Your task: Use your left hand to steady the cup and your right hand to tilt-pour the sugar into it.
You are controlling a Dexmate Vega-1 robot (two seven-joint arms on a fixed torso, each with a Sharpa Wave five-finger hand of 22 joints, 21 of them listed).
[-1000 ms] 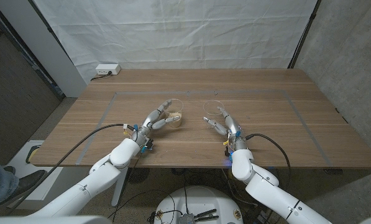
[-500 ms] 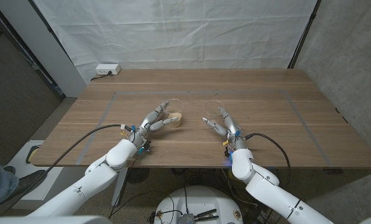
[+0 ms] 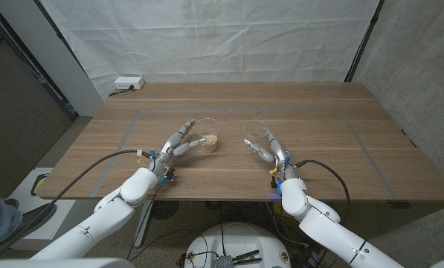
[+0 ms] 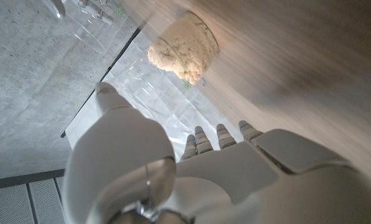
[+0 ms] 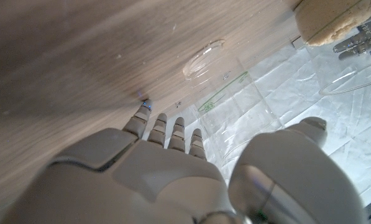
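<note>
A clear cup with sugar (image 3: 210, 138) in its bottom stands upright mid-table; it shows too in the left wrist view (image 4: 184, 53) and the right wrist view (image 5: 331, 18). My left hand (image 3: 178, 141) is just to its left, fingers spread and reaching toward it, gripping nothing. An empty clear cup (image 3: 254, 131) stands upright to the right of the sugared one, and again in the right wrist view (image 5: 230, 93). My right hand (image 3: 271, 149) is close by its near right side, fingers straight and apart, holding nothing.
Grey tape lines (image 3: 129, 134) mark a rectangle on the wooden table (image 3: 333, 160). A white power strip (image 3: 129, 83) lies at the far left corner. A white sheet hangs behind the table.
My left hand has drawn back to the left, off the cup with sugar. The right hand and both cups have stayed where they were.
</note>
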